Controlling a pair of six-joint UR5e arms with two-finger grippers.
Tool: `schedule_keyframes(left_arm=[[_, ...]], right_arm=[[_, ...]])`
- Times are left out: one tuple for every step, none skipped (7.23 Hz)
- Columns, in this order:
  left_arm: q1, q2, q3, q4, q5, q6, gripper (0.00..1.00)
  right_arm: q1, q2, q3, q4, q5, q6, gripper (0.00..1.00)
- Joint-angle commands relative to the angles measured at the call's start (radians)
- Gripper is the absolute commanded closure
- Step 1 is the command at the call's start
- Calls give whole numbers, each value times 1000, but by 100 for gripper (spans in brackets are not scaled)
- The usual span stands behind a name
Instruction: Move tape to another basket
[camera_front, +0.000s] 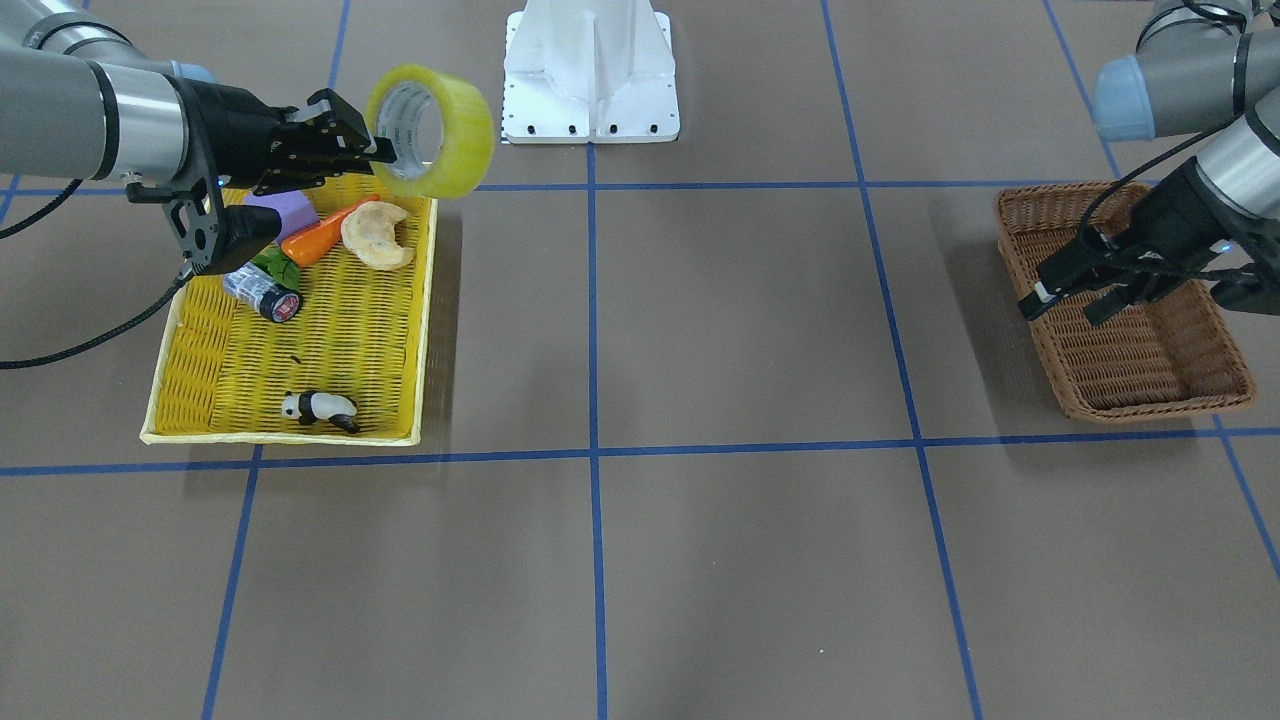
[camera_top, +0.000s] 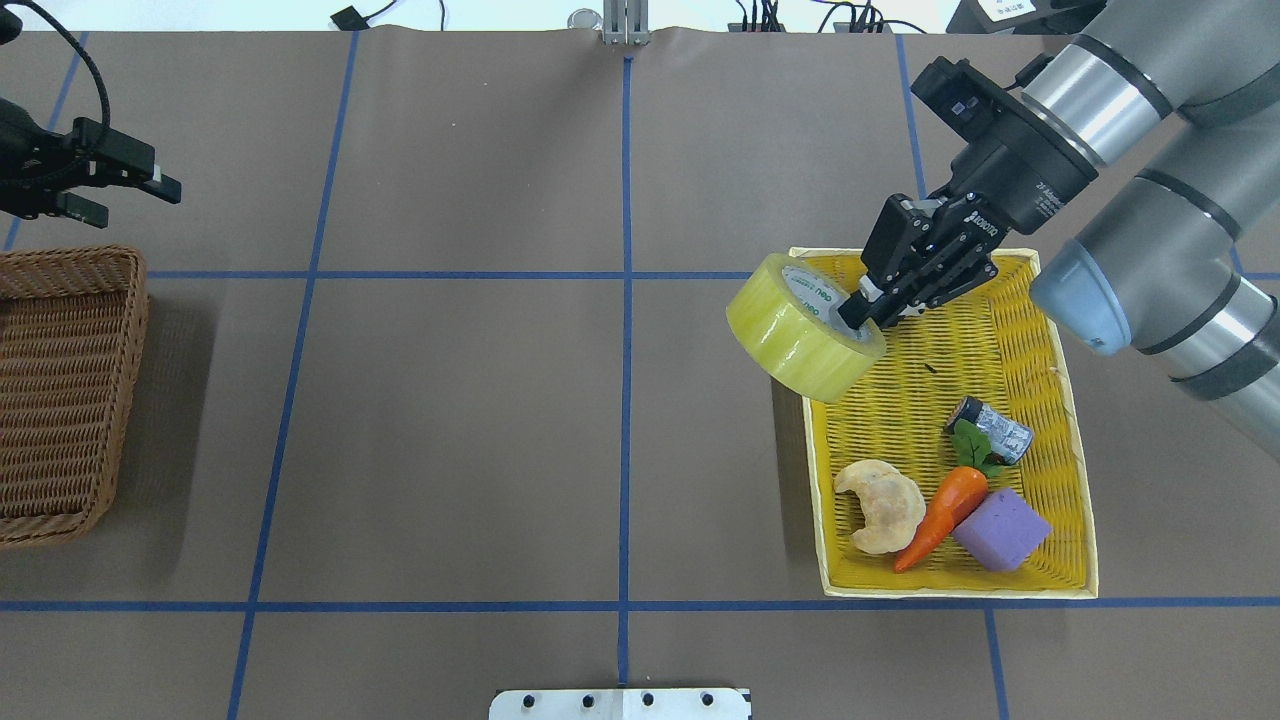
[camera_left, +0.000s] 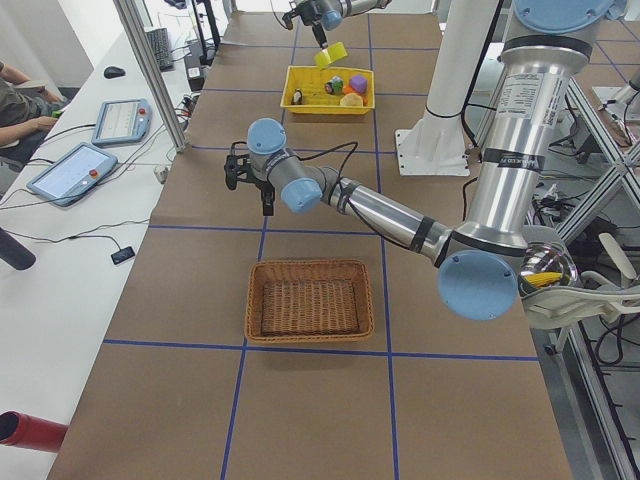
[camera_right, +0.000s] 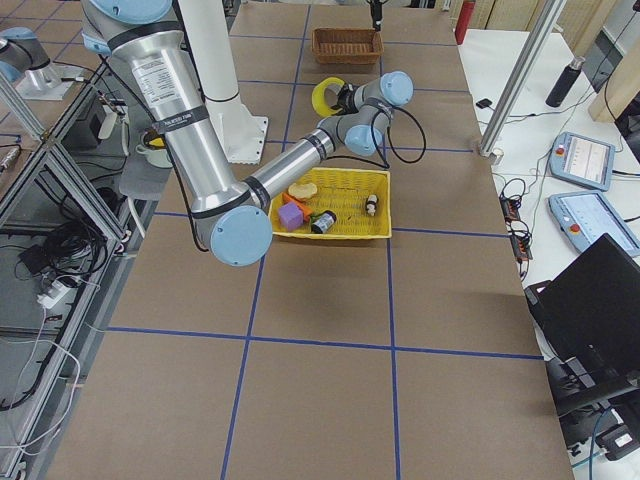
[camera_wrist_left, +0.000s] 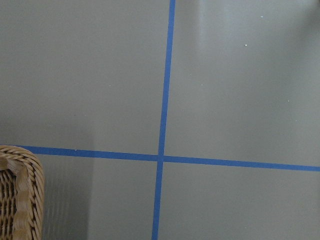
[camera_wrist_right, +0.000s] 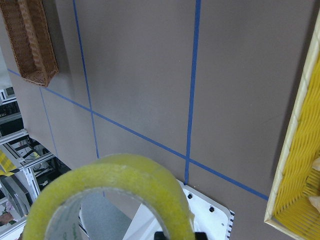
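The tape (camera_front: 432, 130), a wide yellow roll with a white core, hangs in the air in my right gripper (camera_front: 385, 150), above the yellow tray's inner far corner. In the overhead view the right gripper (camera_top: 865, 305) is shut on the wall of the tape (camera_top: 800, 330), with a finger in its core. The roll fills the bottom of the right wrist view (camera_wrist_right: 110, 195). The brown wicker basket (camera_top: 135, 330) stands empty at the opposite end of the table (camera_front: 1150, 405). My left gripper (camera_top: 135, 197) is open and empty, hovering just past the basket's far edge.
The yellow woven tray (camera_top: 1070, 400) holds a croissant (camera_top: 882, 505), a carrot (camera_top: 945, 515), a purple block (camera_top: 1002, 530), a grey can (camera_top: 990, 428) and a panda figure (camera_front: 320, 407). The white robot base (camera_front: 590, 70) stands between the two containers.
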Motion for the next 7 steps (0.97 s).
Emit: schedule_keyframes(left_arm=[[5,-10,1,1,2,-12,2],[5,-17,4,1,2,-12,2],[5,-17,5,2,4,-12,2],[5,-23,8,4,4,-13,2],[13,-26,-1,-4,1,-62,2],[31,-52,-9,-42,-5,-161,2],[60,-63,-4,-167,-5,-309,2]], right_arm=[[-72,41,7,38,-274,28,100],[-150,43,7,178,-480,165,100],[-186,45,-33,330,-525,309,100],[-212,48,-44,398,-533,371,100],[-232,52,-45,464,-546,440,100],[-280,52,-48,554,-618,534,100],[-327,52,-62,665,-707,627,100]])
